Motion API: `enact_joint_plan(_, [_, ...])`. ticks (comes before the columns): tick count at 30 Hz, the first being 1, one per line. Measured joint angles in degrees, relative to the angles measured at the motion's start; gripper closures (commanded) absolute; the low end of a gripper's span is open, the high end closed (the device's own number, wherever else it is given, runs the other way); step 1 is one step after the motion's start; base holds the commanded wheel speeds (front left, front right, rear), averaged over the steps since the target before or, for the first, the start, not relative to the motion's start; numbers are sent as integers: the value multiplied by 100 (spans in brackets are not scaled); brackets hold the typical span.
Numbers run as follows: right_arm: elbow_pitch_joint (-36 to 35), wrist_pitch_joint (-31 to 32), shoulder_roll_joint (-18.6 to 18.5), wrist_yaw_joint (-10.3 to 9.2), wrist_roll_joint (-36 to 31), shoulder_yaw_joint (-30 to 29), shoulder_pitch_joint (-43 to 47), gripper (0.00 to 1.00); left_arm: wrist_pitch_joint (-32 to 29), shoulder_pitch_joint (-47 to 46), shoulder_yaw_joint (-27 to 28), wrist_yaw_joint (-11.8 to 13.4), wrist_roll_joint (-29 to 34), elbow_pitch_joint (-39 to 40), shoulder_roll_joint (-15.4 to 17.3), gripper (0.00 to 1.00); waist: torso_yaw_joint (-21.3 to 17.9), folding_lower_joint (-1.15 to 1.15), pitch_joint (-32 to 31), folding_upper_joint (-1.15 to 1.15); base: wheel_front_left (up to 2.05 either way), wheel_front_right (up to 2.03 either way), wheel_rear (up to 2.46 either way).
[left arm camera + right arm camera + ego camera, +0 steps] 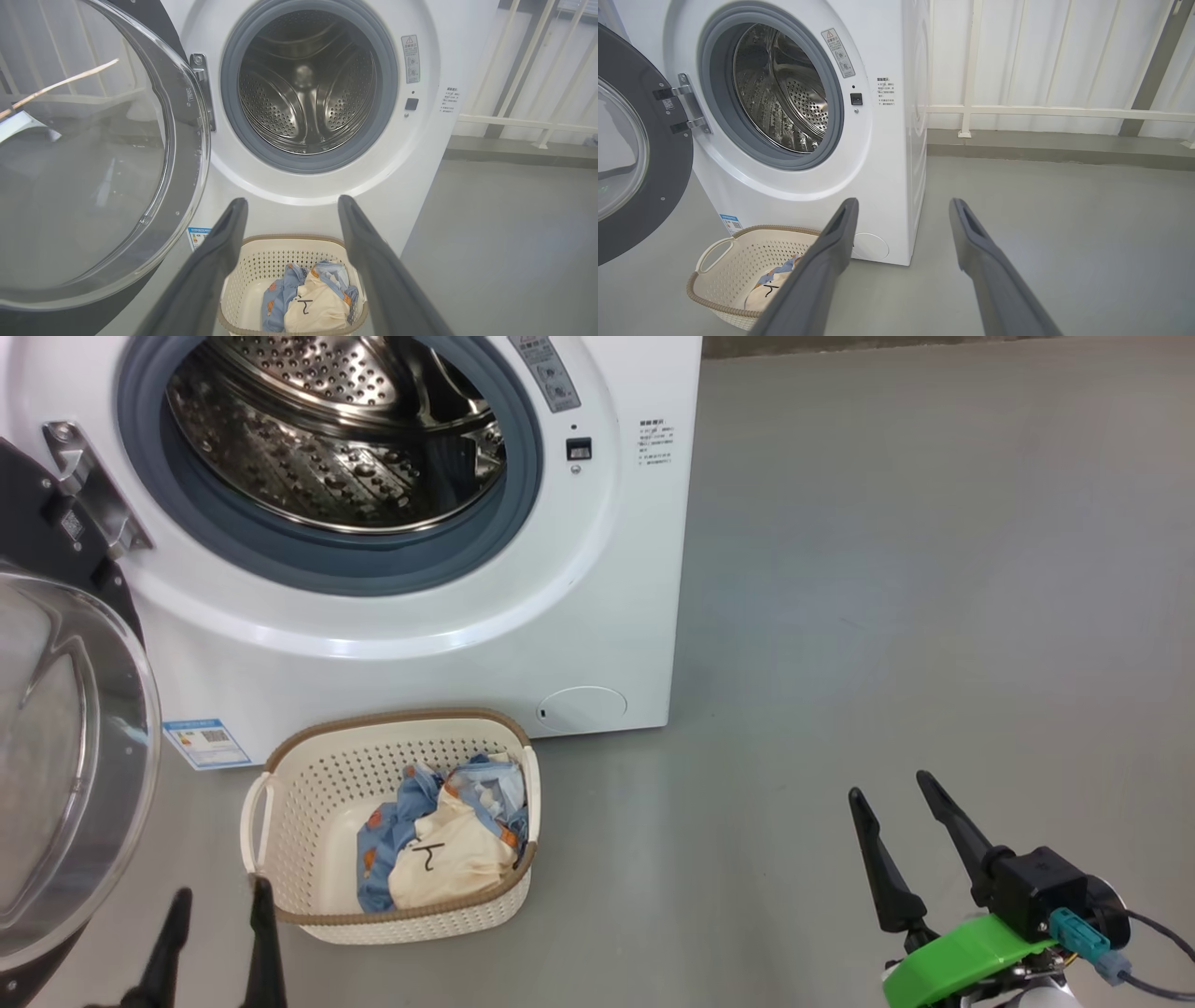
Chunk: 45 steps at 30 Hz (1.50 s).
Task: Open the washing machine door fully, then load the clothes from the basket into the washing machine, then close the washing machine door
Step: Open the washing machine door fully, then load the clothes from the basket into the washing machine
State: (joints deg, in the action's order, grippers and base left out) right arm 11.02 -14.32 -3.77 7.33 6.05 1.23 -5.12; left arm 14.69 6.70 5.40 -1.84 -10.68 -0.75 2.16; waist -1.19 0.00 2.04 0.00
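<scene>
Door [65, 756] hung open, clothes [439, 845] lay in basket [392, 717]. Left gripper [221, 889] and right gripper [889, 784] gaped wide, empty. Loading was due: my left needed to dip, pinch clothes.

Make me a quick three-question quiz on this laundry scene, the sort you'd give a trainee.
1. True or false: the washing machine door stands swung open.
2. Where are the clothes lying? A) in the drum B) in the basket C) on the floor
3. Fill in the missing word: the left gripper and the right gripper are both ____, holding nothing.

Key: 1 true; 2 B; 3 open.
</scene>
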Motion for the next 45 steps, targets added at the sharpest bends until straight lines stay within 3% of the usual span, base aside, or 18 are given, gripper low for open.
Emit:
enact_joint_plan(23, [-83,0,24,0,-62,-115,69,0,0,156,57,-198,147,-10,4,0,45,0,-81,0,0,0,0])
enact_joint_plan(45, [-85,0,48,0,-103,-197,69,0,0,151,67,-198,146,-14,4,0,76,0,4,0,1,-1,0])
